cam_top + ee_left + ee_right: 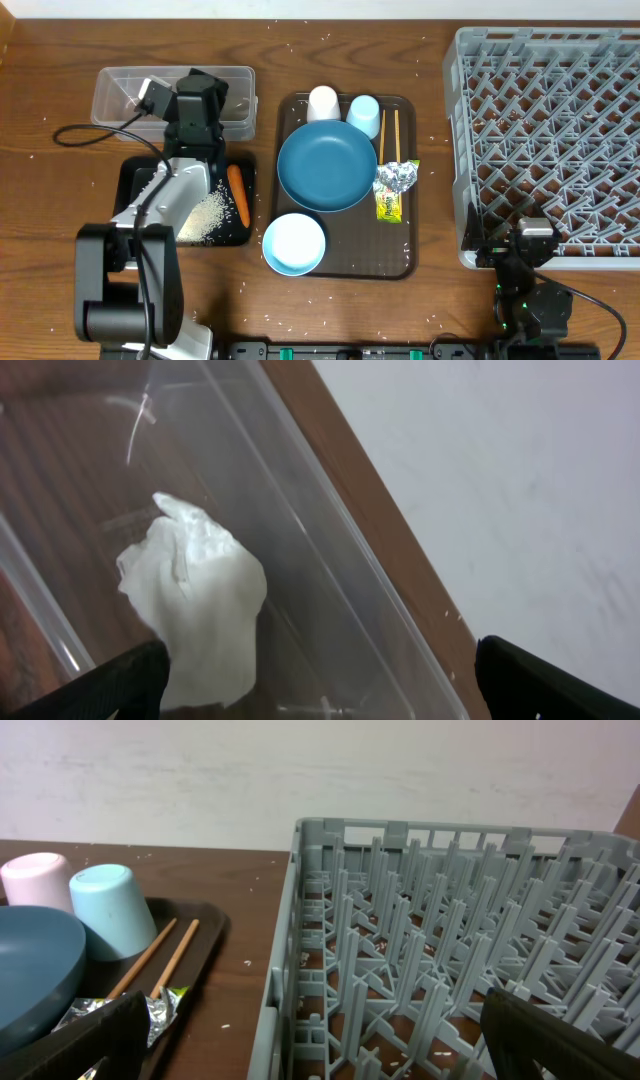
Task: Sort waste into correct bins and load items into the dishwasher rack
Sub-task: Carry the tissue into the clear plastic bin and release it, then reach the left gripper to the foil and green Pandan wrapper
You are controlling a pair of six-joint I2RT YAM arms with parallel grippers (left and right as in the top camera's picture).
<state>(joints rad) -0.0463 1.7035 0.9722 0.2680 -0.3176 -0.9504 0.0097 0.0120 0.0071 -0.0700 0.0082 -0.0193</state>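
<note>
**Napkin is in the tub: move off straight up**

Your left gripper stands wide open and holds nothing. The napkin lies on the floor of the tub, below and between the jaws. In the wrist view its lower edge shows right by the left finger, and you cannot tell from that view whether they touch.

So make any move away straight up, with no sideways sweep, and watch that the napkin does not cling and ride up. If it lifts, stop and shake it off over the tub.

The likely next pieces are the foil and wrapper, on the brown tray to the right of the tub.

The left arm stretches from the near table edge toward the tub, passing over the black tray just in front of it, where the rice and carrot lie. The wrist hovers above the tub's right half.

The right gripper is also wide open and empty. Its arm is folded low, far right of the tub, at the near corner of the rack.
</note>
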